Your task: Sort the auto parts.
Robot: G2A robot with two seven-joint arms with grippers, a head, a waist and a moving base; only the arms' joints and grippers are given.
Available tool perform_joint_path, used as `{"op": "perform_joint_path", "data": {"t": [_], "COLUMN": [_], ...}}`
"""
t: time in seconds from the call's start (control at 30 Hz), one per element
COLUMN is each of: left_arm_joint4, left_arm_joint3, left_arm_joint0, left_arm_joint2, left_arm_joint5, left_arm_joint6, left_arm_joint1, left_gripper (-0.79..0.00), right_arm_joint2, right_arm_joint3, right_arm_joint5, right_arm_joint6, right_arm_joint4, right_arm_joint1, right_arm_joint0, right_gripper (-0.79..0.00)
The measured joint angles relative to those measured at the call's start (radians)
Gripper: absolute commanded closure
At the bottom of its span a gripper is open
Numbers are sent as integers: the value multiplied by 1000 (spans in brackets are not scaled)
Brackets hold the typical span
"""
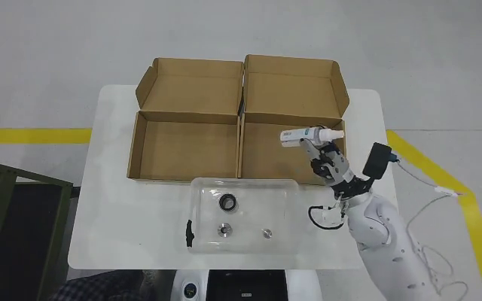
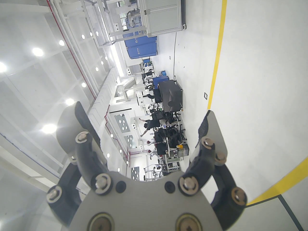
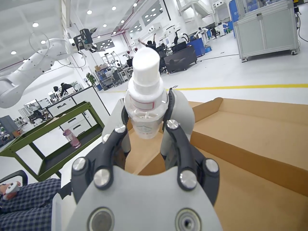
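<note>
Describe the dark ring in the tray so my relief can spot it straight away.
On the white table, the clear tray sits on the robot's side of the cardboard boxes. Of three parts inside, the ring lies nearest the boxes: black, unlike the silvery disc and stud.

Top cam: overhead, looks down on counter (image 1: 113,226). L wrist cam faces out into hall (image 2: 252,73). R wrist cam: close behind its pincer (image 3: 146,111), over right box (image 3: 240,145), shared w/ top cam.

The two open brown boxes (image 1: 184,150) look matt cardboard. The clear rectangular tray (image 1: 282,203) and white-capped bottle (image 1: 305,136) look glossy plastic
</note>
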Motion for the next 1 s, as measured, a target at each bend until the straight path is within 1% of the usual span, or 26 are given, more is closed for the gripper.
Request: {"op": "perform_joint_path", "data": {"t": [0.27,0.53,0.77,0.87,1.0], "left_arm_joint4": [0,0,0,0,0], "left_arm_joint3": [0,0,0,0,0], "left_arm_joint0": [0,0,0,0,0], "left_arm_joint2": [0,0,0,0,0], "left_arm_joint5": [0,0,0,0,0], "left_arm_joint6": [0,0,0,0,0], "left_arm_joint1": [0,0,0,0,0], "left_gripper": [-785,-785,-785,-785,-785], "right_arm_joint2": [13,7,-10,-33,-75], "right_arm_joint3": [1,-16,13,41,93], "right_arm_joint5": [16,60,125,139,140], "right_arm_joint6": [8,69,161,199,243], "right_arm_joint4": [8,-172,-331,-374,-389], "right_arm_joint1": [-4,-3,-3,-6,-12], "right_arm_joint0": [6,16,61,90,138], "right_gripper": [0,0,0,0,0]}}
